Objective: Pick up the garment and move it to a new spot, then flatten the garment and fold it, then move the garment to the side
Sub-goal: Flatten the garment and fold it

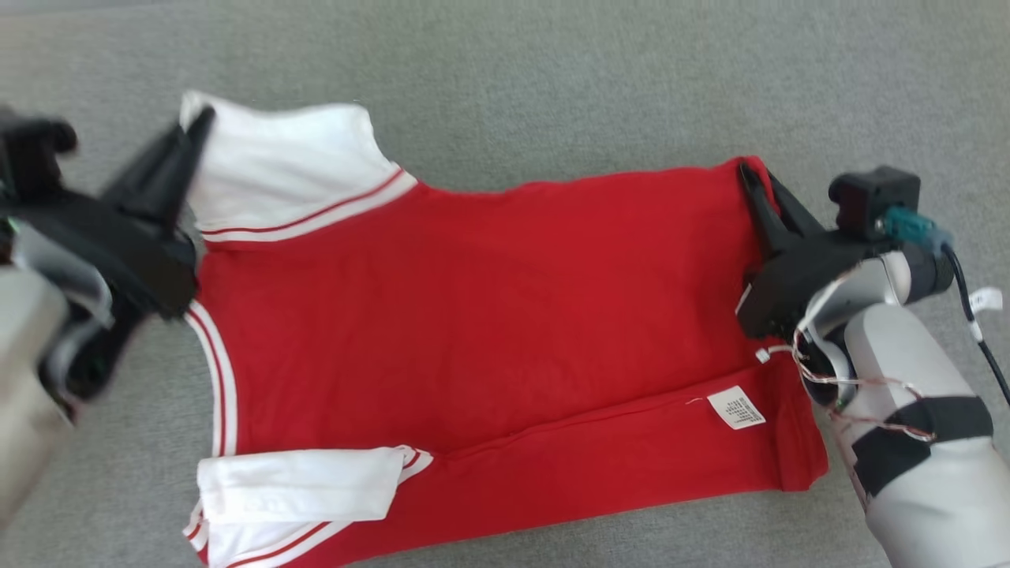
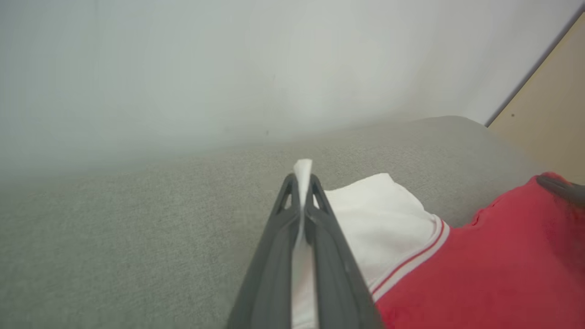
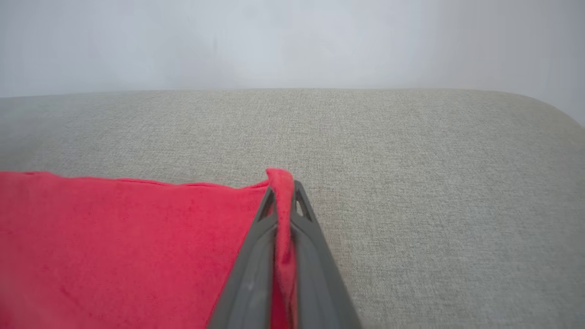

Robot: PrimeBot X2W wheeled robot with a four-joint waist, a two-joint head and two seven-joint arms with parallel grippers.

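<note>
Left claw (image 1: 203, 117) and right claw (image 1: 746, 169) pinch garment (image 1: 473, 315) lying crosswise, collar (image 1: 219, 379) leftward

No text legible anywhere. White care label (image 1: 735, 408) on garment (image 1: 489, 300), on turned-up lower strip near hem end: several rows of fine dark print, too small to read. Small connector on right arm's wires, just above care label: white, marks not discernible. White tag (image 1: 986, 300) off garment, beyond hem end, well apart from care label: blurred, nothing readable on it.
</note>
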